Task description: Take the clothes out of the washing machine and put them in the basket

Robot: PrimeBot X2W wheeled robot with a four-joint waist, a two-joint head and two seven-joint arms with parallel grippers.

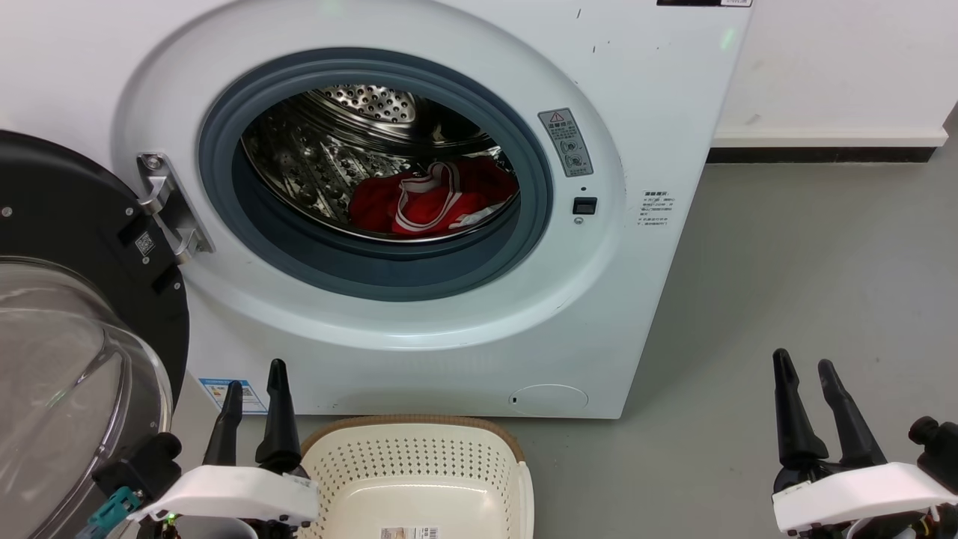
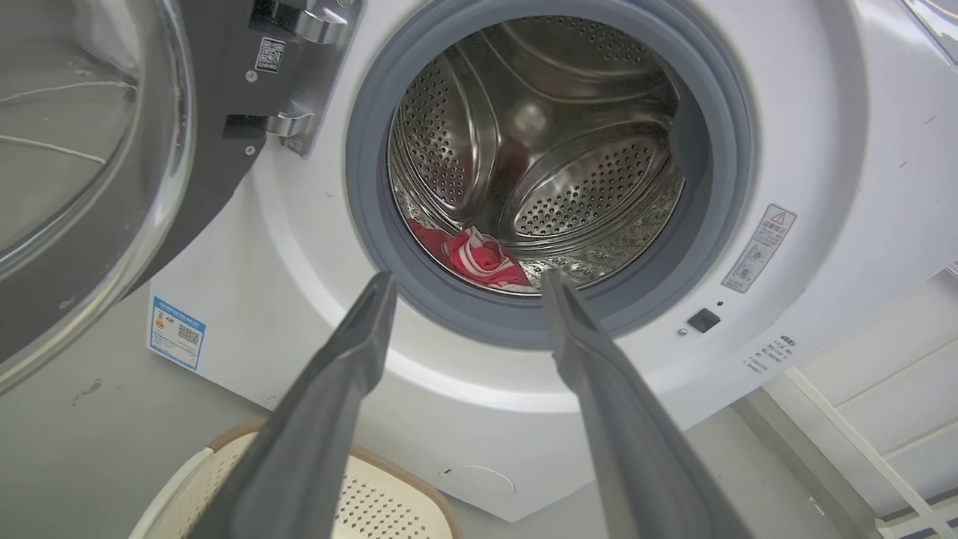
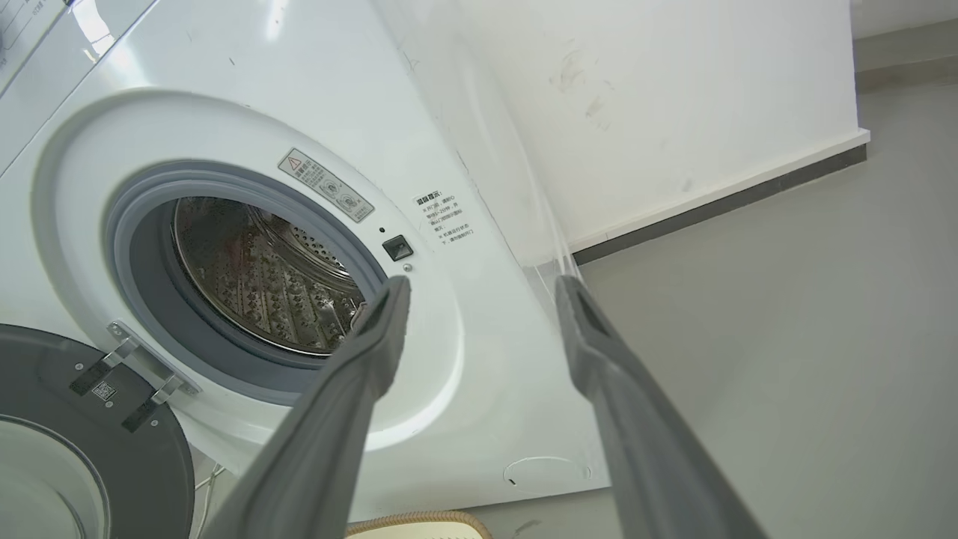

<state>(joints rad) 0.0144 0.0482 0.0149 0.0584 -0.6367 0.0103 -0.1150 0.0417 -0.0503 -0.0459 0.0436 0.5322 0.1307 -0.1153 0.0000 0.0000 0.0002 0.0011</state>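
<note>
The white washing machine (image 1: 419, 329) stands with its black-rimmed glass door (image 1: 67, 344) swung open to the left. Red clothes (image 1: 434, 198) with white striped trim lie low in the steel drum, to the right; the left wrist view catches the clothes (image 2: 479, 258) too. The cream basket (image 1: 419, 468) sits on the floor in front of the machine. My left gripper (image 1: 256, 378) is open just left of the basket's rim, holding nothing. My right gripper (image 1: 804, 367) is open over the floor to the right, well clear of the machine. The washing machine (image 3: 464, 389) fills the right wrist view's left.
Grey floor (image 1: 816, 277) stretches to the right of the machine up to a white wall (image 1: 838, 67) with a dark skirting strip. The open door takes up the space at the lower left. A white frame (image 2: 861, 442) shows at the right in the left wrist view.
</note>
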